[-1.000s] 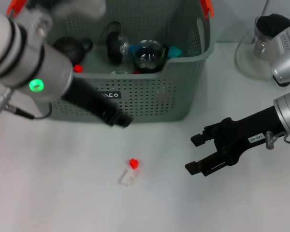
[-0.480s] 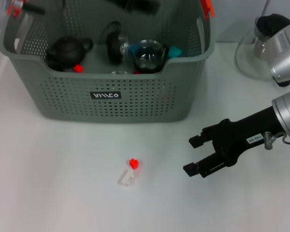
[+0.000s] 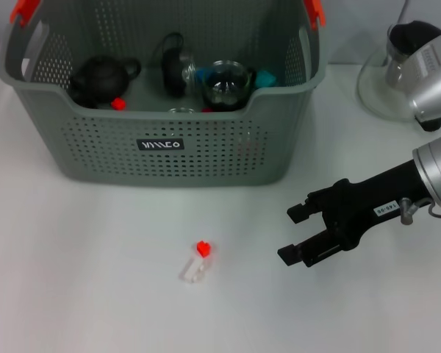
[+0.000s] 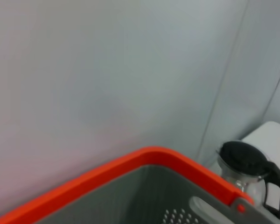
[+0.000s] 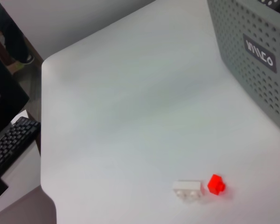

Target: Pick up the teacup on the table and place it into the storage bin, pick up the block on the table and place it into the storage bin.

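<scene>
The storage bin (image 3: 206,151) stands at the back of the table, its label facing me; its perforated wall (image 5: 252,51) also shows in the right wrist view. A small red block (image 3: 202,248) and a white block (image 3: 193,271) lie touching on the table in front of it, seen again as red block (image 5: 216,184) and white block (image 5: 187,191). My right gripper (image 3: 289,235) hovers open to the right of the blocks, nothing between its fingers. No teacup shows on the table. My left gripper is out of view; its wrist camera sees the bin's orange handle (image 4: 149,158).
Inside the bin sit a black teapot (image 3: 103,73), a glass vessel (image 3: 226,84), a teal piece and a red piece. A glass kettle (image 3: 397,70) stands at the back right. The table edge and a keyboard (image 5: 9,149) show in the right wrist view.
The left arm, which reached across the bin's front a second ago, has lifted out of the head view. The right gripper has barely moved. The blocks have not moved.
</scene>
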`<action>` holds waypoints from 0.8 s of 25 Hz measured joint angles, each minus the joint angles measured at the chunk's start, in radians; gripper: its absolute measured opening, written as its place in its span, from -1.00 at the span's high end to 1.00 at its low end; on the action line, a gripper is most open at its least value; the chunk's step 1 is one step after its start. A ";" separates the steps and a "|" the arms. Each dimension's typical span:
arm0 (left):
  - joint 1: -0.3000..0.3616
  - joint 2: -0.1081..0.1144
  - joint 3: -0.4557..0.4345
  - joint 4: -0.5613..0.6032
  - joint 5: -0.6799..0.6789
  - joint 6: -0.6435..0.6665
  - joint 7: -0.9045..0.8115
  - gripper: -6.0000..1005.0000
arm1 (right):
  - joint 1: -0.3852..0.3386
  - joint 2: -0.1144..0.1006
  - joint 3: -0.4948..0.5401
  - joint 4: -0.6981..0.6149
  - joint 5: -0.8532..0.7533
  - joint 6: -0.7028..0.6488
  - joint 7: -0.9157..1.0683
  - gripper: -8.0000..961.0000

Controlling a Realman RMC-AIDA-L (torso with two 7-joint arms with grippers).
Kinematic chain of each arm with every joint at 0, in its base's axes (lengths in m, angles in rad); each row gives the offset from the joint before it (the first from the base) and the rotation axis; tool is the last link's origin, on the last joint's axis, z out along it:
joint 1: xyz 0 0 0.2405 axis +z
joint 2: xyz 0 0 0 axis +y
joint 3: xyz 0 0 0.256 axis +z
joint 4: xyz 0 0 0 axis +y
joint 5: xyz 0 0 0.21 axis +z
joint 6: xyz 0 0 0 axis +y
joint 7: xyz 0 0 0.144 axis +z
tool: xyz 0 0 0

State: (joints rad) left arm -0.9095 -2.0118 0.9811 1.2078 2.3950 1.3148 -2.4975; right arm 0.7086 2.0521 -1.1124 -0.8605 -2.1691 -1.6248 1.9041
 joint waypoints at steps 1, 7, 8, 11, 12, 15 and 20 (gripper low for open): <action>0.000 -0.006 0.000 0.002 0.000 -0.012 0.006 0.18 | 0.000 0.000 0.000 0.000 0.000 0.002 0.002 -0.93; -0.003 -0.019 0.003 -0.004 0.006 -0.087 0.010 0.06 | 0.000 -0.002 0.000 0.000 0.000 0.003 0.006 -0.94; -0.004 -0.019 0.004 -0.006 0.008 -0.094 0.010 0.02 | 0.000 -0.002 0.000 0.000 0.000 0.003 0.007 -0.94; -0.004 -0.017 0.003 -0.001 0.015 -0.104 0.010 -0.16 | -0.001 -0.003 0.000 -0.001 0.000 0.003 0.007 -0.94; -0.002 -0.016 0.001 0.006 0.015 -0.102 0.009 -0.25 | -0.001 -0.003 0.000 -0.001 0.000 0.003 0.007 -0.94; 0.028 -0.014 -0.008 0.083 0.013 -0.079 0.006 -0.54 | -0.001 -0.002 0.000 -0.001 0.000 0.003 0.006 -0.94; 0.120 -0.030 -0.009 0.296 -0.036 0.011 0.007 -0.68 | 0.000 0.001 0.000 -0.001 0.000 0.004 0.002 -0.94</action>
State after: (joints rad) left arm -0.7897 -2.0415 0.9718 1.5039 2.3587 1.3255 -2.4906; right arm 0.7089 2.0533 -1.1122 -0.8612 -2.1689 -1.6213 1.9064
